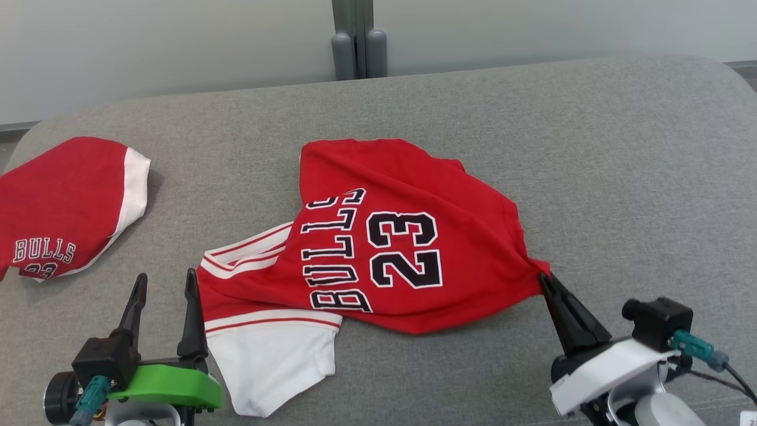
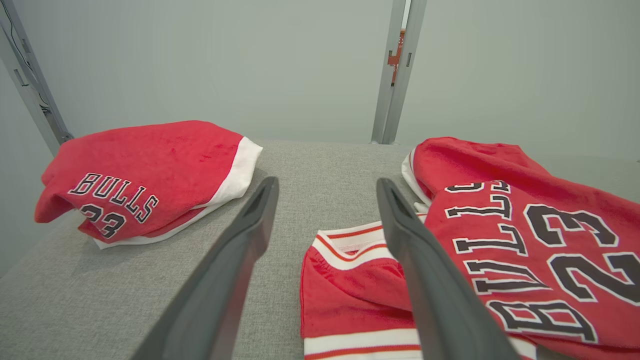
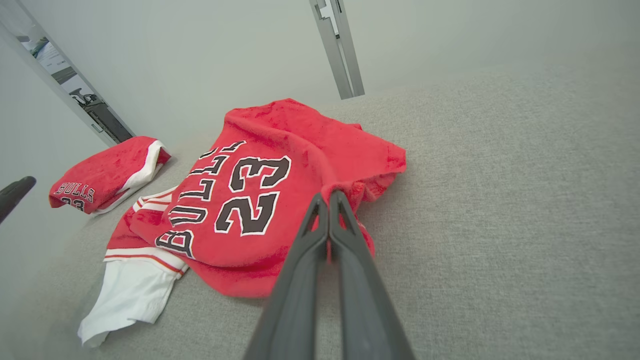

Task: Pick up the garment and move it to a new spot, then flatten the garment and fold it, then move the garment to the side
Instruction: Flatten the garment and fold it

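Your head camera looks steeply down on the grey surface [image 1: 591, 148] from its near edge, while both wrist cameras sit low and close, facing the back wall [image 2: 200, 60], and all three share the red jersey [image 1: 402, 171].

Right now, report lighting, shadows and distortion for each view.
Head view: soft, even light, no glare; the middle jersey casts a faint shadow on the grey cushion. Left wrist view: wide angle stretches the open left end effector large. Right wrist view: the post leans, the cushion tilts; the right end effector, shut on that jersey, is blurred.
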